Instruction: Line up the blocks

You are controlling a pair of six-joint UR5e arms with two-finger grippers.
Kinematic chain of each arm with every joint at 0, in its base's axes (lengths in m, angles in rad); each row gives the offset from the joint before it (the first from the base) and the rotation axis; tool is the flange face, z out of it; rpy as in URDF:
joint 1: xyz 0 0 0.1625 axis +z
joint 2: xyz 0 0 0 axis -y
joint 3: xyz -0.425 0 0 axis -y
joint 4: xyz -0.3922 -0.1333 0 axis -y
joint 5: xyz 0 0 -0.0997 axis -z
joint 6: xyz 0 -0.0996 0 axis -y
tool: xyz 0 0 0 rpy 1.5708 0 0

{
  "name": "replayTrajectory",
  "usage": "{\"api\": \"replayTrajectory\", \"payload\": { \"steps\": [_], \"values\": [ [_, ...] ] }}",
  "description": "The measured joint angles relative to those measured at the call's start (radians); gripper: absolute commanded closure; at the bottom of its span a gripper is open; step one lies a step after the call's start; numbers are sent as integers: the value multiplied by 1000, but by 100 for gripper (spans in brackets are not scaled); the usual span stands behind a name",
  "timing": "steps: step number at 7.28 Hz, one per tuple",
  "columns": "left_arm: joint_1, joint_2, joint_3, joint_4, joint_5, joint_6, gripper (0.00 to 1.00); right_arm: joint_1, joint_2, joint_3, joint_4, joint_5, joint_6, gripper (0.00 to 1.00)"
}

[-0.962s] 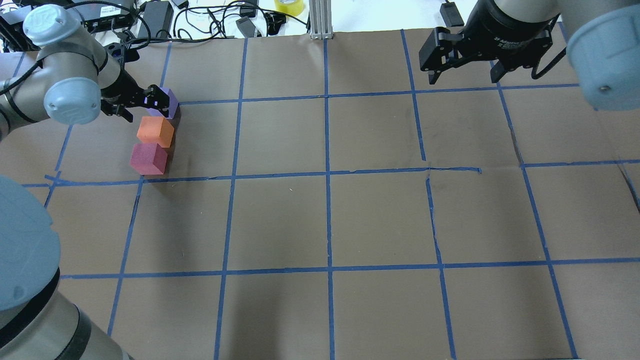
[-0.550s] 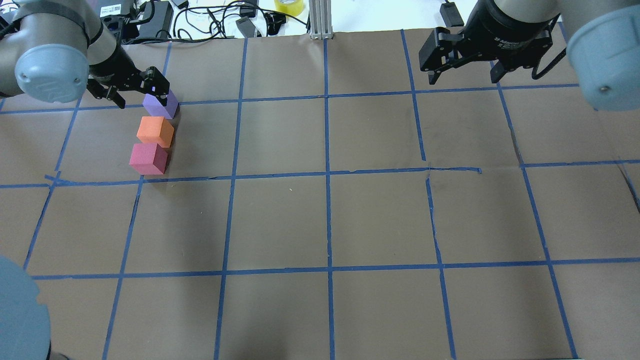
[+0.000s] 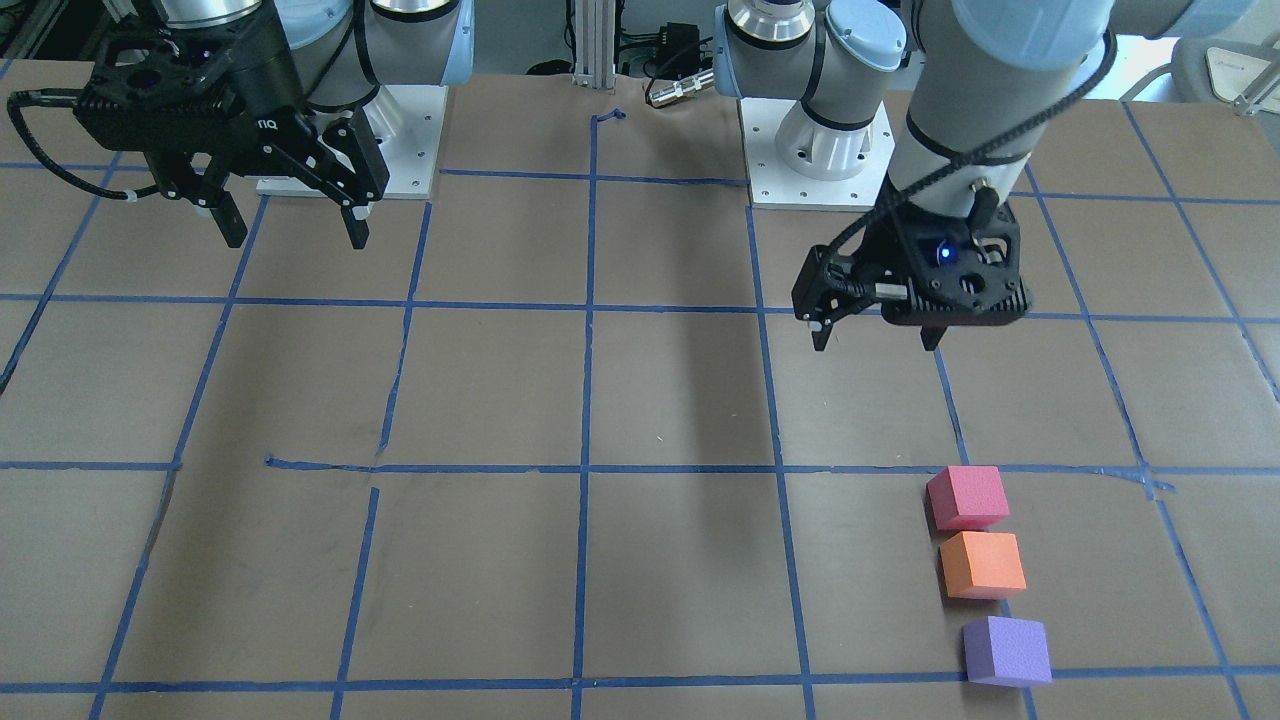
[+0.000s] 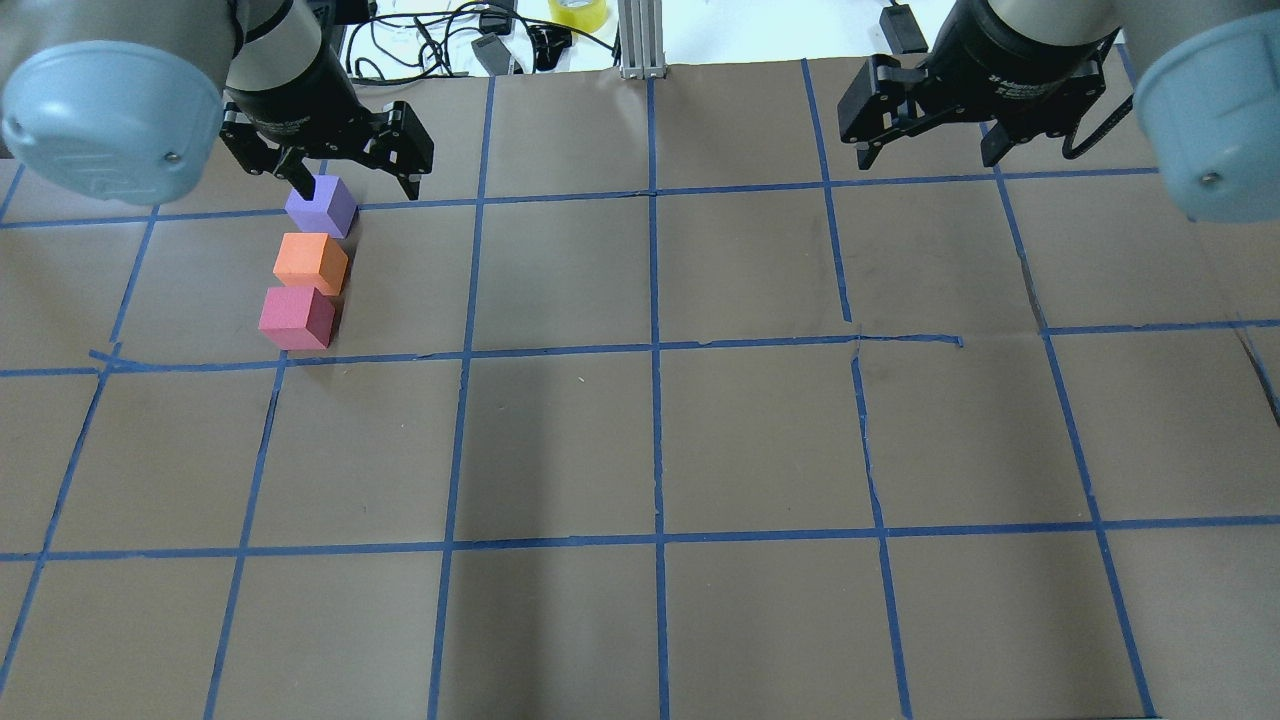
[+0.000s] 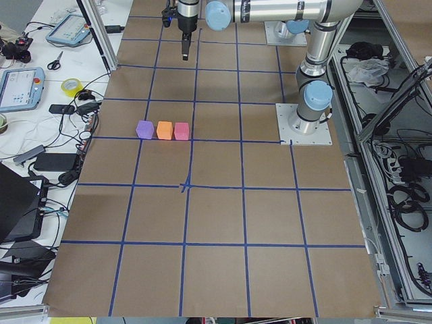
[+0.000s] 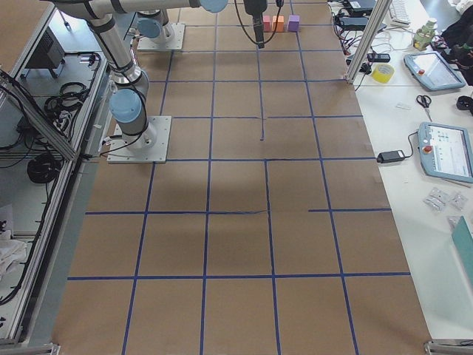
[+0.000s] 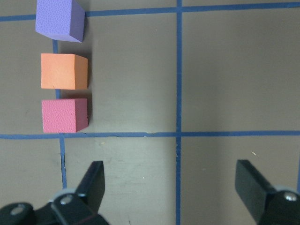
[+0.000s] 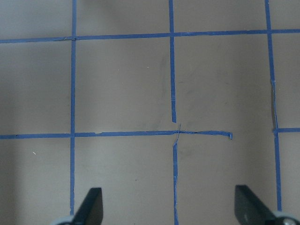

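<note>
Three blocks lie in a short row on the brown table at the far left: purple block, orange block, pinkish-red block. They also show in the front view as pinkish-red, orange, purple, and in the left wrist view as purple, orange, pinkish-red. My left gripper is open and empty, raised above the table beside the row. My right gripper is open and empty, raised at the far right.
The table is brown paper with a blue tape grid. Beyond its far edge stand an aluminium post, a yellow tape roll and tangled cables. Both arm bases stand on the robot's side.
My left gripper has drawn off the purple block, risen, turned and shifted right. The three blocks stay in their row. The right arm has not moved.
</note>
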Motion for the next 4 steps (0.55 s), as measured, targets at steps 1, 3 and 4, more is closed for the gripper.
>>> {"api": "replayTrajectory", "payload": {
  "steps": [1, 3, 4],
  "values": [
    [-7, 39, 21, -81, -4, -16, 0, 0, 0, 0, -1, 0, 0, 0],
    [-8, 84, 36, -156, -22, -28, 0, 0, 0, 0, 0, 0, 0, 0],
    [-7, 96, 33, -164, -23, -29, 0, 0, 0, 0, 0, 0, 0, 0]
  ]
}}
